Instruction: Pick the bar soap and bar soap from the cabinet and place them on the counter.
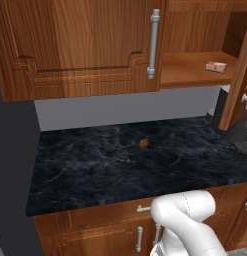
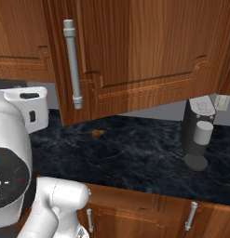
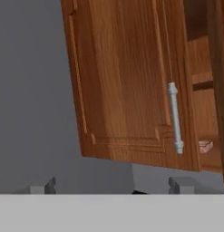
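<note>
Here the claw [image 3: 111, 185] stands released before the closed cabinet [image 3: 127, 81] door, a soap [image 1: 215, 66] on the open shelf [image 1: 195, 70] above the counter [image 1: 120, 170].

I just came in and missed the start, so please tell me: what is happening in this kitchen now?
A white robot arm stands before the black counter, facing the wooden wall cabinet. Its gripper is open and holds nothing. One bar soap lies on the cabinet shelf, in the open part to the right of the door. On the counter lie a small brown lump and a dark appliance. No soap is on the counter yet.
</note>
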Controlling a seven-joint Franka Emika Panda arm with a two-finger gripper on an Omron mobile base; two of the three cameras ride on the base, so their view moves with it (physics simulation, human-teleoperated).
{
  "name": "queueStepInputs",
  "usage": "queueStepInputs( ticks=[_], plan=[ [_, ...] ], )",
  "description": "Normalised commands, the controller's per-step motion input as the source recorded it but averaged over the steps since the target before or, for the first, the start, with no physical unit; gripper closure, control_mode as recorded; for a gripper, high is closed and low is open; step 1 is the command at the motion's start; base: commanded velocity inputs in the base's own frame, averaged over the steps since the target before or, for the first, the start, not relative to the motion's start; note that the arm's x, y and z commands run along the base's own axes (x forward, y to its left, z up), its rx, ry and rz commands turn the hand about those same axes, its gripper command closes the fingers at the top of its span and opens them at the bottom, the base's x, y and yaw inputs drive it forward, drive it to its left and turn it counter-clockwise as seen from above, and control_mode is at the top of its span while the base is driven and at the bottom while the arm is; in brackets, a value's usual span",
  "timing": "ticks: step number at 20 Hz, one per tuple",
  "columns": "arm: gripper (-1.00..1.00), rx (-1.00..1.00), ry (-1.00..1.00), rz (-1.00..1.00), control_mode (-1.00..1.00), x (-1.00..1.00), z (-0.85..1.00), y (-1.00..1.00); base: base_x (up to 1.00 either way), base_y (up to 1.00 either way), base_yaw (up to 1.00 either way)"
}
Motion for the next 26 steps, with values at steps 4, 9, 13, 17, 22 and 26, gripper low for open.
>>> queueStepInputs(
  ticks=[4, 9, 13, 17, 22, 26],
  plan=[
    [-1.00, -0.21, -0.09, -0.06, -1.00, -0.22, 0.00, 0.52, 0.00, 0.00, 0.00],
    [-1.00, -0.19, -0.01, -0.13, -1.00, -0.14, -0.01, 0.40, 0.00, 0.00, 0.00],
    [-1.00, -0.17, 0.01, -0.16, -1.00, -0.01, -0.02, 0.32, 0.00, 0.00, 0.00],
    [-1.00, -0.15, 0.01, -0.16, -1.00, 0.00, 0.00, 0.23, 0.00, 0.00, 0.00],
    [-1.00, -0.15, 0.08, -0.19, -1.00, 0.18, 0.00, 0.10, 0.00, 0.00, 0.00],
    [-1.00, -0.16, 0.11, -0.22, -1.00, 0.23, 0.00, 0.00, 0.00, 0.00, 0.00]
  ],
)
